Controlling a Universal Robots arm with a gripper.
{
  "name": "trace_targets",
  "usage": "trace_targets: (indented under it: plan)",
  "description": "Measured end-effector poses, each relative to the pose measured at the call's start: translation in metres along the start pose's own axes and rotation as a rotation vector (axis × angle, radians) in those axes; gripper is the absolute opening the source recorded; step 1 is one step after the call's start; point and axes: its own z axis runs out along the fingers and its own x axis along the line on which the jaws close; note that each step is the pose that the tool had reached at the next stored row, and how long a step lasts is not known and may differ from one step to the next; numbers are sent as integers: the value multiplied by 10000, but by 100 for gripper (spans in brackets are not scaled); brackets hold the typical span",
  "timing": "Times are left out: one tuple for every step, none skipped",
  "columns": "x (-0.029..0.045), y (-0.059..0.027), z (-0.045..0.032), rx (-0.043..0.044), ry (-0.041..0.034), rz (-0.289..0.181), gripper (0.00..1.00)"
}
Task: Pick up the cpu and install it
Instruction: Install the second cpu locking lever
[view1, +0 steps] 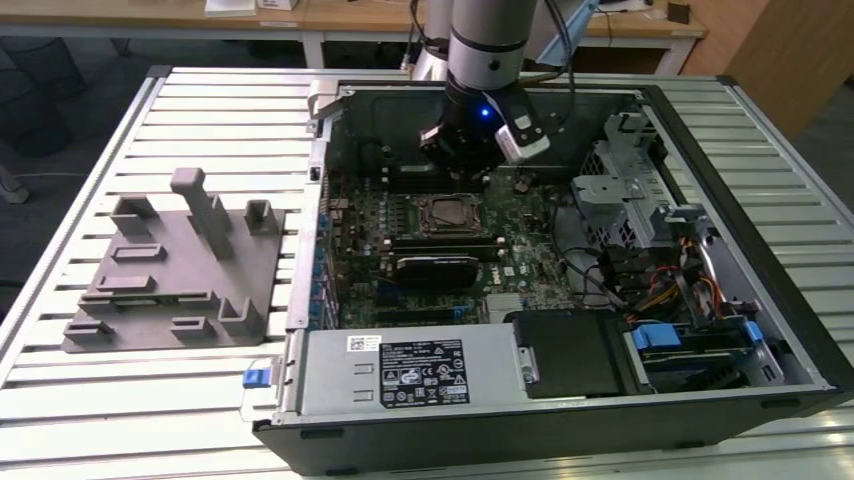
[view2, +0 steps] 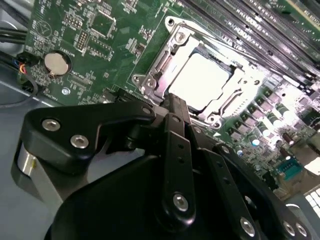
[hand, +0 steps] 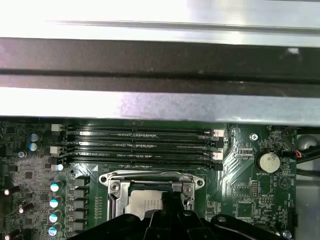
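1. The gripper (view2: 172, 102) has its black fingers drawn together, with nothing between them, hanging just above the edge of the processor socket in the second wrist view.
2. The cpu (view2: 200, 80) lies flat in that socket, its pale silver top bright under the light; in the first wrist view the cpu (hand: 145, 205) shows partly behind the gripper's dark linkage.
3. The socket frame (view2: 165, 55), metal with screws at its corners, surrounds the chip on all sides.
4. Beside the socket run the long black memory slots (hand: 140, 145), parallel to one another.
5. A round coin battery (view2: 55, 62) sits on the green motherboard (view2: 95, 45), apart from the socket.
6. In the exterior view the arm (view1: 487, 40) reaches down into the open computer case (view1: 747, 420), the gripper (view1: 461, 165) over the board's far part.
7. On the slatted table (view1: 80, 400), at the exterior view's left, a grey moulded holder block (view1: 174, 270) stands beside the case.
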Motion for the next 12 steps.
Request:
trace_targets:
  plan:
    - [0, 0, 0, -1, 0, 0, 11]
    - [0, -2, 0, -2, -1, -1, 11]
    - [0, -3, 0, 0, 0, 0, 11]
    - [0, -7, -1, 1, 1, 0, 11]
    - [0, -12, -1, 1, 1, -1, 11]
    - [0, -16, -1, 1, 1, -1, 11]
    - [0, -20, -1, 1, 1, 0, 11]
    - [0, -27, -1, 1, 1, 0, 11]
    - [1, -35, -1, 1, 0, 0, 11]
    - [1, -58, -1, -1, 1, 0, 11]
    - [1, -69, 0, -2, 1, 1, 11]
    - [1, -78, 0, -3, 1, 1, 11]
